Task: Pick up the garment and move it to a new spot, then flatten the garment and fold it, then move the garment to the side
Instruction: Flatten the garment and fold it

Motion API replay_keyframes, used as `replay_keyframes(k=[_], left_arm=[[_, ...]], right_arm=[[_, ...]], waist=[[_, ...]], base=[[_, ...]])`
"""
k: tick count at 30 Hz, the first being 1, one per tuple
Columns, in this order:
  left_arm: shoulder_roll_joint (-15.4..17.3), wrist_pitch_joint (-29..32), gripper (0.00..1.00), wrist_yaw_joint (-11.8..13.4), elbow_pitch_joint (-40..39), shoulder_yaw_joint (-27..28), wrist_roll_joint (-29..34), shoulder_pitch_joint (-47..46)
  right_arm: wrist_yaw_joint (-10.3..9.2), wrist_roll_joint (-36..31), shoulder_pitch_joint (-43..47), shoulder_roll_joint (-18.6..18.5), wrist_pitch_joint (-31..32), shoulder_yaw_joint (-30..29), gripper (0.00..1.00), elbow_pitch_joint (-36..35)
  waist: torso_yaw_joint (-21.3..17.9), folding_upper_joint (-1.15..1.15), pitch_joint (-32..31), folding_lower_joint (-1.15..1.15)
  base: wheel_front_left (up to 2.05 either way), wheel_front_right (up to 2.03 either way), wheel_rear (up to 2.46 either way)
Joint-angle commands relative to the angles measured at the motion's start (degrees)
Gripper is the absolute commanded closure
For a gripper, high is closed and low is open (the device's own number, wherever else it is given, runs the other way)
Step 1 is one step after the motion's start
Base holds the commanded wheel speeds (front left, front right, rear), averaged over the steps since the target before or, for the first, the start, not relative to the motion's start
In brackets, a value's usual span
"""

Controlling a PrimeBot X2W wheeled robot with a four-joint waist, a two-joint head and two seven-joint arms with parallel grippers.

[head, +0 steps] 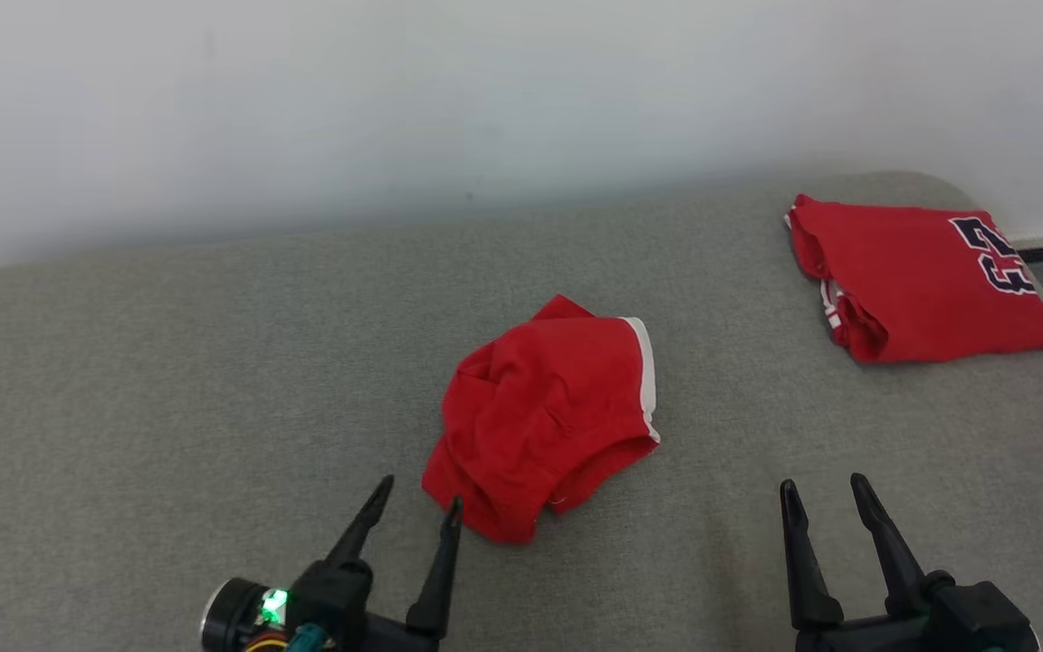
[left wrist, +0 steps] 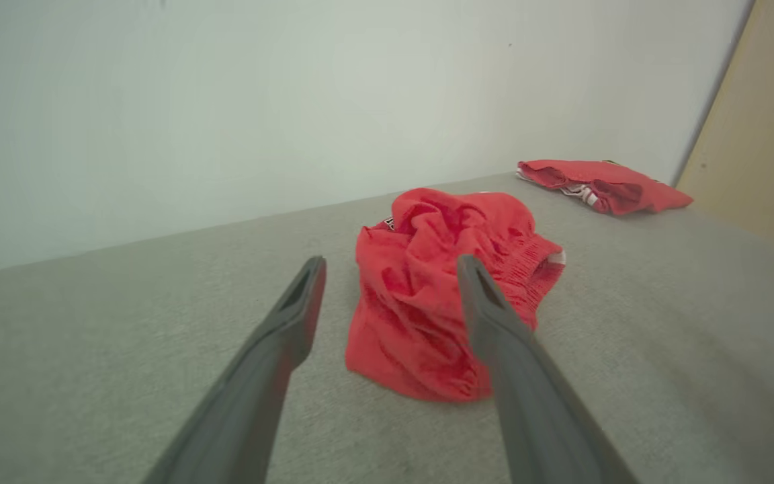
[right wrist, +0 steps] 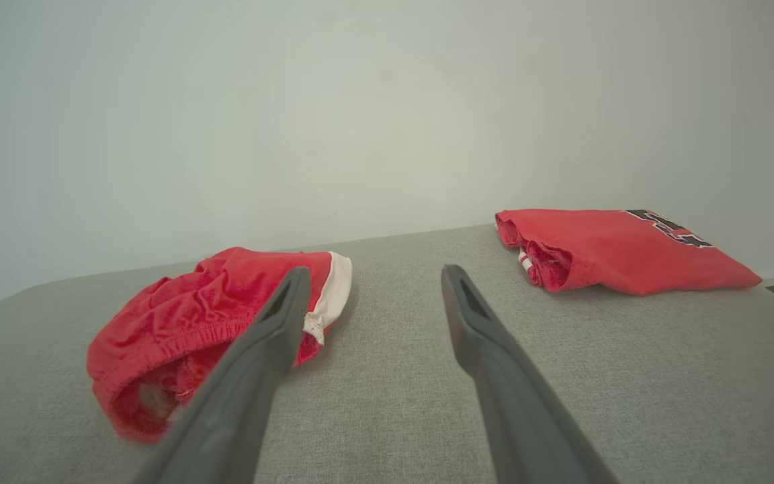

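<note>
A crumpled red garment [head: 544, 417] with a white band along one edge lies in a heap at the middle of the grey cushion. My left gripper [head: 419, 500] stands open just short of its near left corner, with nothing between the fingers. From the left wrist the garment [left wrist: 441, 296] sits straight ahead, partly behind the right finger. My right gripper [head: 825, 491] is open and empty over bare fabric, well to the right of the heap. From the right wrist the garment [right wrist: 212, 316] lies to the left, its elastic waistband facing me.
A folded red jersey [head: 920, 276] with dark numerals lies at the back right of the grey cushion [head: 168, 407], close to its right edge. A pale wall runs behind. Bare cushion stretches to the left and between the two garments.
</note>
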Motion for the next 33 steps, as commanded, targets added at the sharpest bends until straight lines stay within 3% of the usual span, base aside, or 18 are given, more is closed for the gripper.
replay_keyframes(k=[1, 9, 18, 19, 21, 26, 33], left_arm=[[-0.59, -0.09, 0.00, -0.52, 1.46, -0.71, 0.53, -1.55], [-3.58, -0.30, 0.00, -3.09, 12.53, -4.03, 1.96, -7.46], [-5.40, -1.02, 0.00, -3.01, 22.33, -3.67, 1.73, -12.13], [-5.72, -1.16, 0.19, -2.97, 22.83, -3.38, 1.56, -12.66], [-6.19, -1.23, 0.98, -3.18, 23.49, -3.05, 1.28, -13.26], [-6.99, -1.41, 1.00, -3.72, 21.55, -2.17, 0.92, -13.97], [-4.99, -1.34, 1.00, -2.72, 13.23, 0.37, 1.87, -10.19]], right_arm=[[-0.16, 0.50, -0.61, 0.14, -0.33, -0.19, 0.00, 0.21], [-0.16, 1.73, -2.81, 0.17, -1.05, -0.64, 0.00, 1.14], [-0.16, 2.24, -4.08, 0.16, -1.31, -0.69, 0.00, 2.05], [-0.16, 2.26, -4.17, 0.16, -1.32, -0.90, 0.00, 1.92], [-0.16, 2.24, -3.93, 0.16, -1.33, -1.46, 0.00, 1.66], [-0.16, 2.37, -2.84, 0.16, -1.30, -2.16, 0.00, 1.33], [-0.16, 2.36, -1.70, 0.15, -1.23, -1.95, 0.00, 1.45]], waist=[[-3.46, 0.00, 3.24, -0.01], [-8.12, 0.00, 7.11, -0.01], [-9.56, 0.00, 8.14, -0.01], [-9.51, 0.00, 8.06, -0.01], [-9.05, 0.00, 7.71, -0.01], [-6.23, 0.00, 6.54, -0.01], [0.73, 0.00, 3.95, -0.01]], base=[[0.00, 0.00, 0.00], [0.00, 0.00, 0.00], [0.00, 0.00, 0.00], [0.00, 0.00, 0.00], [0.00, 0.00, 0.00], [0.00, 0.00, 0.00], [0.00, 0.00, 0.00]])
